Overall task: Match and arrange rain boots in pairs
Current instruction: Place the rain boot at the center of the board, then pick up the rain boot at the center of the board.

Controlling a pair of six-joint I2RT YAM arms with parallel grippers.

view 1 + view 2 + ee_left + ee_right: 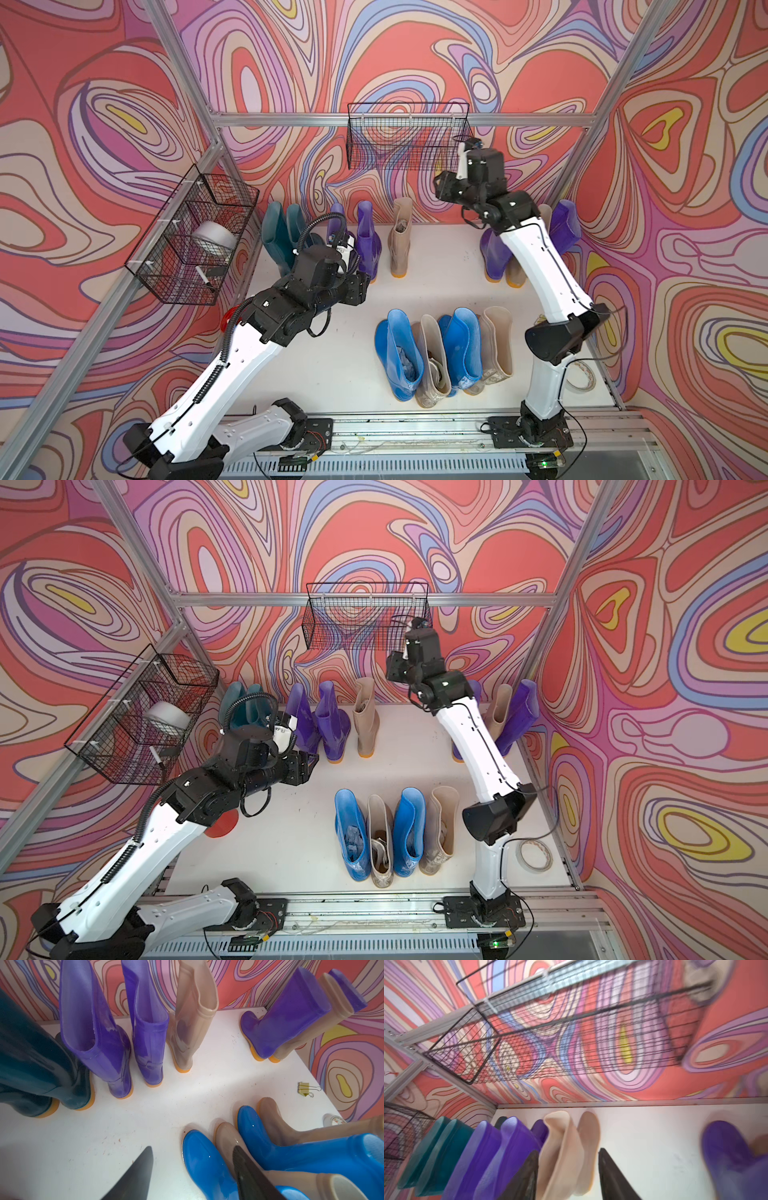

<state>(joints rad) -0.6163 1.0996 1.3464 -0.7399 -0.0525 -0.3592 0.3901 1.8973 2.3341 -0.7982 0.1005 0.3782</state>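
Observation:
The rain boots stand in two rows on the white floor. At the back, from the left, are two dark teal boots (pixel 276 237), two purple ones (pixel 368 241), and a lone beige boot (pixel 401 237). After a gap comes a purple-beige-purple group (pixel 492 257), partly hidden behind the right arm. The front row runs blue (pixel 399 357), beige (pixel 432 365), blue (pixel 461 349), beige (pixel 498 345). My left gripper (pixel 192 1148) is open and empty above the nearest blue boot's toe (pixel 207 1163). My right gripper (pixel 569 1151) is open, raised above the lone beige boot (pixel 560 1147).
An empty wire basket (pixel 409 137) hangs on the back wall beside the right wrist. Another basket (pixel 195 237) on the left wall holds a white roll and a marker. A tape roll (pixel 534 854) and a binder clip (pixel 304 1088) lie by the right wall.

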